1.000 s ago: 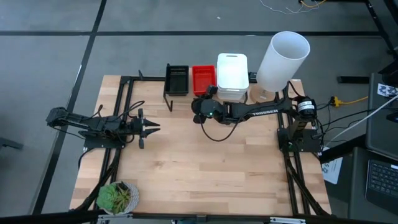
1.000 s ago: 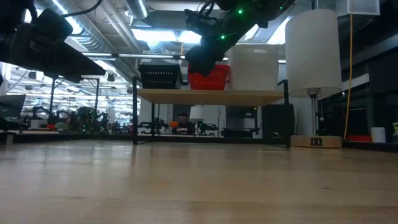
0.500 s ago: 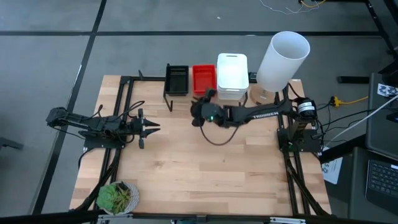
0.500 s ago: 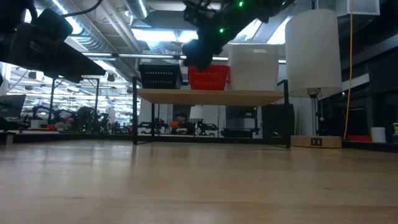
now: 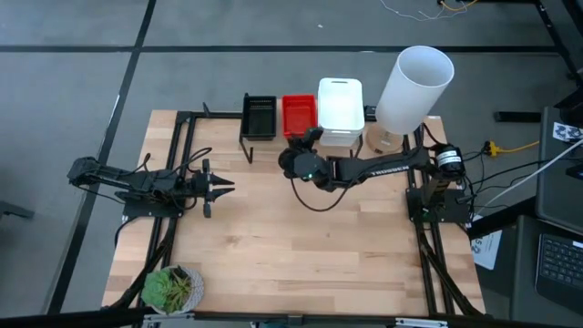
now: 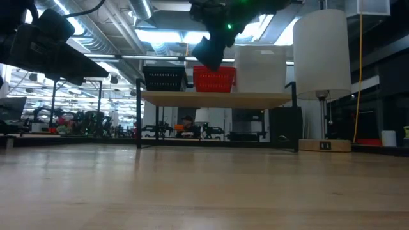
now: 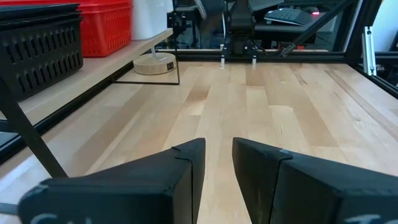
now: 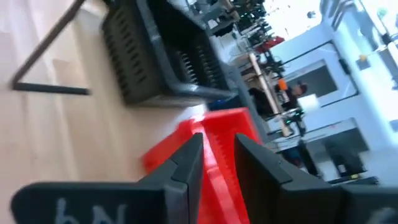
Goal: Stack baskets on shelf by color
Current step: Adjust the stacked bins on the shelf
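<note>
red baskets [image 5: 297, 113] are stacked at the middle of the shelf [image 6: 217, 98], just beyond the right gripper [image 5: 312, 137], which is held above the table [image 5: 291, 237] in front of the shelf, with its tips pointed at that stack. its fingers [image 8: 186, 163] are seen with a narrow gap between them and nothing is held in that gap; the red stack lies directly past the fingertips in the right wrist view. black baskets [image 5: 260, 116] are stacked beside the red ones, on the side of the right gripper that faces the left arm, and white baskets [image 5: 340, 111] are stacked on its other side, touching the red stack. a tall white cylinder [image 5: 412, 88] on a round wooden base is found further along past the white stack, off the end of the shelf.

the left gripper [image 5: 225, 186] is parked low over the table, close to the shelf's left end, with its fingers [image 7: 186, 165] slightly parted and nothing between them; bare wood is seen ahead of it. a small potted plant [image 5: 169, 288] is set at the table corner nearest the left arm's side, behind and to one side of that gripper.
</note>
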You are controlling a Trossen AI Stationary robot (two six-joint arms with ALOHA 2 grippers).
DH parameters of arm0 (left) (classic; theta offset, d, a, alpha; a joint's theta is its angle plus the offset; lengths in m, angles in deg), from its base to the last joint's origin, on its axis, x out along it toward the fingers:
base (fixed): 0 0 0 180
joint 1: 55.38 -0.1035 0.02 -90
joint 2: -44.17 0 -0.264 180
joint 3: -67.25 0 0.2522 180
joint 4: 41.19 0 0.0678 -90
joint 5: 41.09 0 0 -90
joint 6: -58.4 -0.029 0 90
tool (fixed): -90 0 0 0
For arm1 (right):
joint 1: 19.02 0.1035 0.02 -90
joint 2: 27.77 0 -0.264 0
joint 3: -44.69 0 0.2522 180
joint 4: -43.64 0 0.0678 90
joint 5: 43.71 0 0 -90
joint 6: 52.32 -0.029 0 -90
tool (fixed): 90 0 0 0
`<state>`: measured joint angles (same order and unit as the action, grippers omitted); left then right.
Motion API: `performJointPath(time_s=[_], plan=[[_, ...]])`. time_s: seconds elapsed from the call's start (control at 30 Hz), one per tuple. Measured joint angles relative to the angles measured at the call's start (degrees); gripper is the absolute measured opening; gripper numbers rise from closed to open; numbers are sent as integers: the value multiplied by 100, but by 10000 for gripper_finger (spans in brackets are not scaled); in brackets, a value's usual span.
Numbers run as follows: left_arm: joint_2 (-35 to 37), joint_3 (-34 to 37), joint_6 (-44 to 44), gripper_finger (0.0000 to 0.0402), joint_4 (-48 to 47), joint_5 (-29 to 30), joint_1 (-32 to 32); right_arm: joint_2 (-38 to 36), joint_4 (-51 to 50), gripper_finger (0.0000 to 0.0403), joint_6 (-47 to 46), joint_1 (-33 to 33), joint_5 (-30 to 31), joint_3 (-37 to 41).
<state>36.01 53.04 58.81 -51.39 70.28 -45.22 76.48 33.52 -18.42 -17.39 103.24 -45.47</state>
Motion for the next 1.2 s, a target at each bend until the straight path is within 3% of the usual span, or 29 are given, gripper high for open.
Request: performJointPath(time_s=[0.13, 0.23, 0.4, 0.57, 0.67, 0.73, 0.8, 0.93, 1.0, 1.2], plan=[[0, -1, 0, 75, -1, 0, 1, -7, -86, 94, 608, -28, -257, -647], [-2, -1, 2, 75, -2, 0, 1, -7, -707, 94, 866, -183, -694, -1473], [0, 0, 2, 75, 0, 2, -1, 244, -2128, 94, 741, -556, -971, -3433], [0, 0, 1, 75, -2, 2, -1, 1148, -3166, 94, 959, -739, -1089, -5837], [-2, -2, 0, 75, 3, -1, 1, 1101, -2076, 94, 1715, -860, -994, -5399], [-1, -2, 0, 75, 2, 8, -1, 1113, -2206, 94, 1802, -933, -628, -5250], [-5, -2, 2, 75, -6, 4, -1, 1118, -3003, 94, 1349, -1014, -499, -5150], [-6, -4, 0, 75, -7, 3, -1, 1161, -4960, 94, 257, -1205, -1981, -5059], [-6, -4, 0, 75, -7, 4, -1, 1157, -5467, 94, -28, -1314, -2660, -5059], [-6, -4, 0, 75, -7, 2, 0, 1143, -5955, 94, -355, -1617, -3416, -5062]])
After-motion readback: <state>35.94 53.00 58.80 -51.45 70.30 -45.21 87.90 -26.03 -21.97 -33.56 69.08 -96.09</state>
